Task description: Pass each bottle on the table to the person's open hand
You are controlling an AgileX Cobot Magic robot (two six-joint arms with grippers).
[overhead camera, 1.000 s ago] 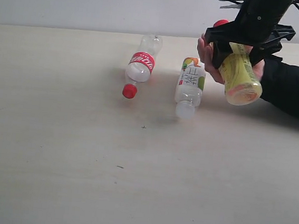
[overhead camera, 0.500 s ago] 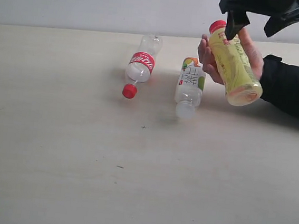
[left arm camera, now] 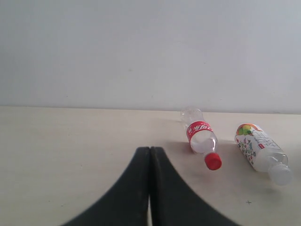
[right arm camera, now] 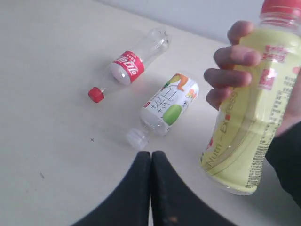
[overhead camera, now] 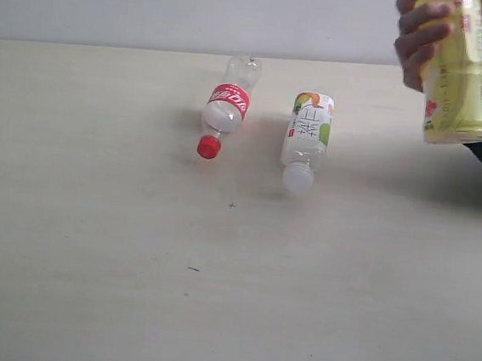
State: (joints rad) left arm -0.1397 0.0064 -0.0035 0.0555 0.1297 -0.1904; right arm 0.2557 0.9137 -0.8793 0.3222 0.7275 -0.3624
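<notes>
Yellow bottle [overhead camera: 460, 82] is now in the hand [overhead camera: 420, 37] (right jaws let go; both pairs shut, empty), two more on the worktop [overhead camera: 130, 264].

Pale beige table [overhead camera: 88, 260], red-capped bottle [overhead camera: 225, 106], white-capped bottle [overhead camera: 307, 136], both on sides

I read this as a lab-style test station. A wide, plain beige tabletop [overhead camera: 84, 302] runs to a blank pale wall [overhead camera: 113, 2] at 12 o'clock. On it lie test items only: a red-labelled bottle [overhead camera: 228, 102] near 12 o'clock and a white-capped bottle [overhead camera: 307, 136] near 1 o'clock.
</notes>
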